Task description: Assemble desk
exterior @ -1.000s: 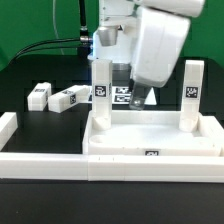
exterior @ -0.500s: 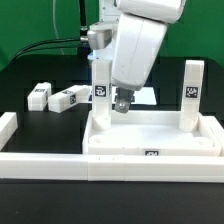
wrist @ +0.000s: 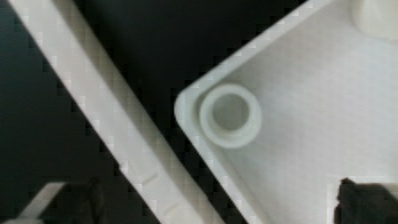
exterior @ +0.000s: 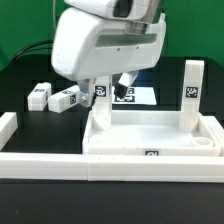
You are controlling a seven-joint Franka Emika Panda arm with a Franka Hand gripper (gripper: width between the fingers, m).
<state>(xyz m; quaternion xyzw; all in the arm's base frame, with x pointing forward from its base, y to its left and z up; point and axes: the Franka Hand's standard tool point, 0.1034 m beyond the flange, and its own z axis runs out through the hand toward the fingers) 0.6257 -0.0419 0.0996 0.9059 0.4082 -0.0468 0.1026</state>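
Nearest the camera, a long rail (exterior: 50, 162) lies just in front of the tabletop (exterior: 150, 132). The tabletop rests flat with its rim up and has a small tag (exterior: 152, 153) on its front edge. Two legs stand upright at its far corners, one (exterior: 102, 100) on the exterior view's left and the other (exterior: 192, 90) on the right. The gripper (exterior: 122, 82) hangs above the tabletop's near edge, in front of the left upright leg. In the wrist view its fingertips (wrist: 45, 200) are spread wide, with nothing between them, over a round corner hole (wrist: 231, 110) in the tabletop. Two loose legs (exterior: 40, 95) (exterior: 68, 98) lie well off the tabletop's left side. The marker board (exterior: 138, 96) lies behind the tabletop.
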